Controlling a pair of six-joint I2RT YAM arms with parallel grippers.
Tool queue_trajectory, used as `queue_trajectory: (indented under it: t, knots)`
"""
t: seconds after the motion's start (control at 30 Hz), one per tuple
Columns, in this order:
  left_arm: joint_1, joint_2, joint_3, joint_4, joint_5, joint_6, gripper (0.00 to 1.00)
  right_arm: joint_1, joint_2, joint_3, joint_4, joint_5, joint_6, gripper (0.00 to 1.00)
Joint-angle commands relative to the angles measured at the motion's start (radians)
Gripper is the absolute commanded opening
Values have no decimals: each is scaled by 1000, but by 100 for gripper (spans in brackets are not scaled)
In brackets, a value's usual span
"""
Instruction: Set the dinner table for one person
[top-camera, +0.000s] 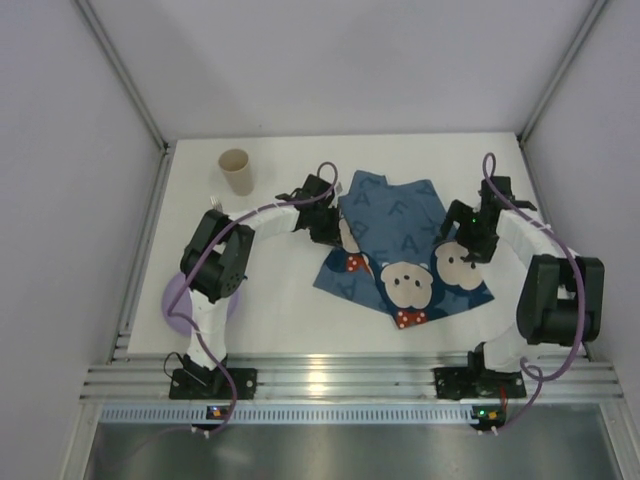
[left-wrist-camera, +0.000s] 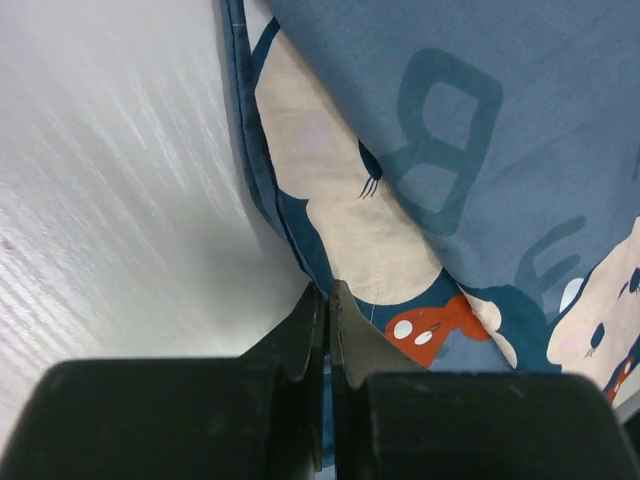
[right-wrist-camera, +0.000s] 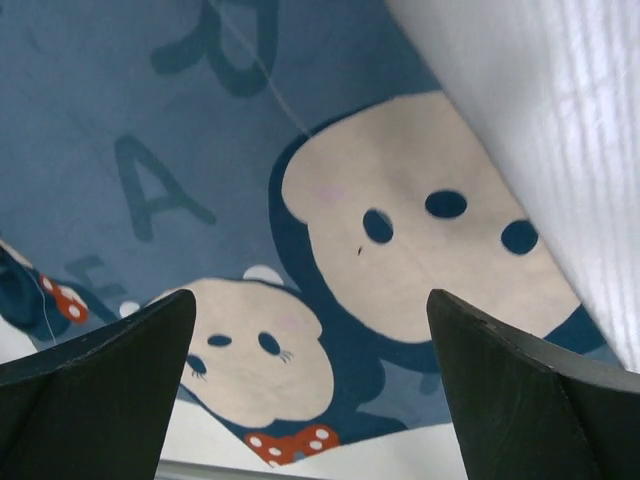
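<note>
Top external view shows the dinner table (top-camera: 280, 300) filling the middle, its silver rail (top-camera: 330, 378) at 6 o'clock. The blue mouse placemat (top-camera: 395, 240) lies rumpled on it toward 3 o'clock, and a paper cup (top-camera: 236, 171) stands at 11 o'clock. At the placemat's 9 o'clock edge the left gripper (left-wrist-camera: 326, 300) is pinched closed on the cloth, while the right gripper (right-wrist-camera: 310, 295) hangs spread wide above its 3 o'clock side, grasping nothing.

Placemat (top-camera: 400, 215): blue cloth printed with letters, mouse faces and red dotted bows. It lies askew and rumpled, its left edge folded over. Cup (top-camera: 236, 171): beige, upright, well apart to the far left of the placemat. Plate (top-camera: 171, 300): lavender, near left, partly hidden.
</note>
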Motion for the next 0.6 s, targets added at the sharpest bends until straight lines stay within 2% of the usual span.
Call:
queue_trajectory:
  t: [0.0,0.27,0.57]
  knots:
    - [-7,31,-2,-119,47,20,0,-45,56,89,79,55,-41,100]
    - [-4,13,19,-225,-16,81,0,-79,208,198,117,141,-54,100]
    - [-5,25,96,-326,-34,117,0,-24,386,236,224,49,6,100]
